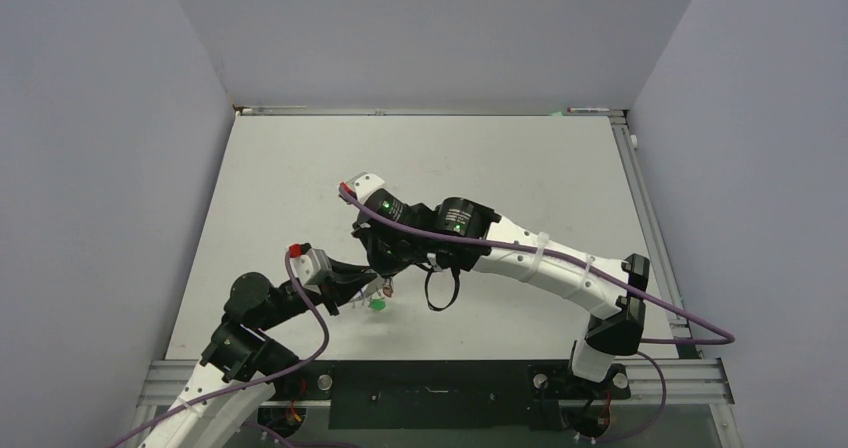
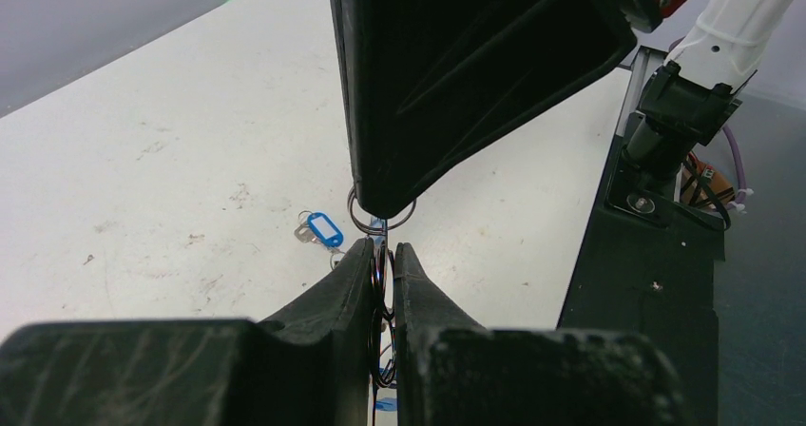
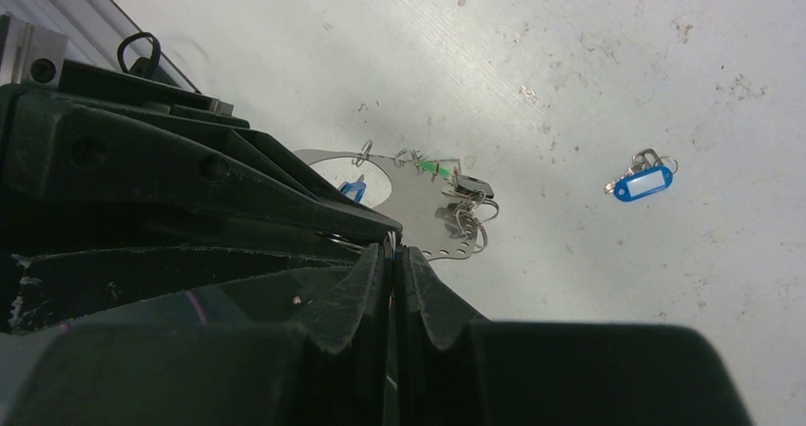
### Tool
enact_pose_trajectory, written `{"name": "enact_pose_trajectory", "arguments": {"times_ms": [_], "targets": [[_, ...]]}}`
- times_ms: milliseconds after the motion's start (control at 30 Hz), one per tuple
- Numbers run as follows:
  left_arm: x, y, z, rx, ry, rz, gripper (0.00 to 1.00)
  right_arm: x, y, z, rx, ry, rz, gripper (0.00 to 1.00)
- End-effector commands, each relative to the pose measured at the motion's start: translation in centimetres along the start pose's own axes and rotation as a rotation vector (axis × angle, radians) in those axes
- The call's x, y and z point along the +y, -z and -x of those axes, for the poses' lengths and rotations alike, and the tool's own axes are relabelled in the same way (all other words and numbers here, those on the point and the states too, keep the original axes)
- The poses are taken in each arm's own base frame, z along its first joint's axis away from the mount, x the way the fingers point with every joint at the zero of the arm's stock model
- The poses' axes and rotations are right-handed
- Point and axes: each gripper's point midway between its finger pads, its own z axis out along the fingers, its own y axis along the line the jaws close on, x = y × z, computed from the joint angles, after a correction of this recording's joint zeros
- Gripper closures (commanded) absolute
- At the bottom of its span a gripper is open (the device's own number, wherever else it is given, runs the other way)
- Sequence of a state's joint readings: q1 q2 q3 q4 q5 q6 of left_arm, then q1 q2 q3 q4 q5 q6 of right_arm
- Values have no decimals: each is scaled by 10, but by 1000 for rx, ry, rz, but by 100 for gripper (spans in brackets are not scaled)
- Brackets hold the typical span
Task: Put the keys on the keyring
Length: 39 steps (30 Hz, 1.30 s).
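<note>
Both grippers meet well above the near middle of the table. My left gripper (image 2: 383,260) is shut on the keyring (image 3: 423,212), a flat silvery plate with a big round hole, seen edge-on between its fingers. Keys with a green tag (image 3: 435,167) and a blue tag (image 3: 352,190) hang on it. My right gripper (image 3: 392,253) comes down from above, shut on a small wire ring (image 2: 380,219) right at the left fingertips. In the top view the left gripper (image 1: 372,290) and right gripper (image 1: 386,273) touch, with the green tag (image 1: 377,305) below them. Another blue-tagged key (image 2: 321,229) lies loose on the table.
The loose blue-tagged key (image 3: 642,181) lies apart from the grippers on the scuffed white table (image 1: 520,168). A black cable loop (image 1: 440,290) hangs under the right arm. The dark frame and arm bases (image 2: 656,255) line the near edge.
</note>
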State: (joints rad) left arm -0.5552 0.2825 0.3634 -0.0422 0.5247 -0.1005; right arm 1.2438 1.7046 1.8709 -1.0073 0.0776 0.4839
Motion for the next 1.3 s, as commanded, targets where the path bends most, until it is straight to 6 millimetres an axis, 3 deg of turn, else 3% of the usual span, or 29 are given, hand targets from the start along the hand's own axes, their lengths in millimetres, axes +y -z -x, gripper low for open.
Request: {"name": "enact_pose_trajectory", "arguments": {"times_ms": [0,300,567,600,733,800,1000,1267], "targets": [[0,0,41,-130,-90,6,100,-10,-2,-15,82,14,-38,95],[2,1,41,-124,-111,21,100,-23,-5,-24,127,54,-99,95],[8,1,38,-114,-131,51,100,-19,-1,-21,143,62,-73,95],[8,1,38,-113,-130,51,98,-19,-1,-20,141,59,-64,95],[7,2,38,-117,-139,46,67,-15,-3,-19,134,53,-31,95],[6,3,39,-123,-149,45,58,-13,-5,-19,135,55,-22,95],[5,0,39,-112,-155,26,55,-8,-4,-15,135,56,-5,95],[-19,-8,34,-98,-157,-122,41,-7,-1,-11,124,45,-2,95]]}}
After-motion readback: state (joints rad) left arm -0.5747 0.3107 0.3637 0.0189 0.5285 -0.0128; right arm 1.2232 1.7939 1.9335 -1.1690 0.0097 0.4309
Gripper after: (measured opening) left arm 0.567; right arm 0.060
